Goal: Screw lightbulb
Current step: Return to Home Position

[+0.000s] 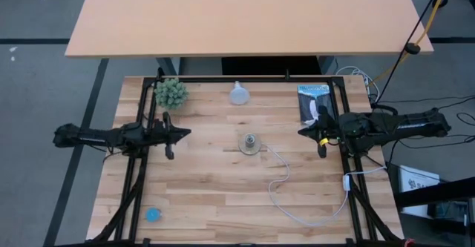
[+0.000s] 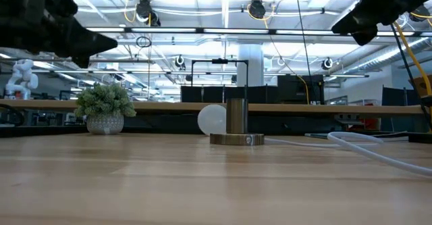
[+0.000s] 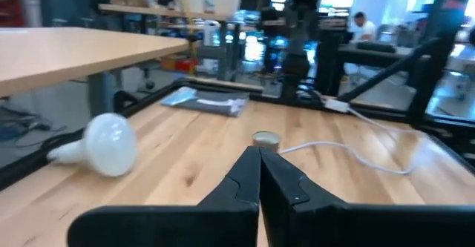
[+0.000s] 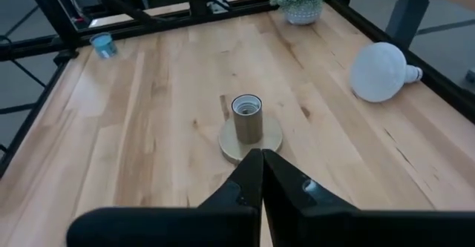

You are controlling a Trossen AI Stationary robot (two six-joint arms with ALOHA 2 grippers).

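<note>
Wooden bench (image 1: 223,195) is lying under both arms. Left claw (image 1: 184,133) is hanging over the bench's left side and right claw (image 1: 303,132) over its right, both pointing inward. Each wrist view is showing its fingers pressed together, gripping nothing.

White cord (image 1: 286,195) is looping toward the near right edge. Potted plant (image 1: 171,93) is sitting far left.

Lightbulb (image 1: 237,94) is lying on its side near the far edge, between the plant and a printed packet (image 1: 312,101), well apart from both claws. Low view is hiding part of its dome behind the socket (image 1: 251,143). Right wrist view is showing it whole: frosted white dome, pale neck, base pointing at the far edge.

Socket is standing upright mid-bench, its open mouth showing plainest from the right wrist. Small blue object (image 1: 153,215), near left corner, is appearing in high and right wrist views only.
</note>
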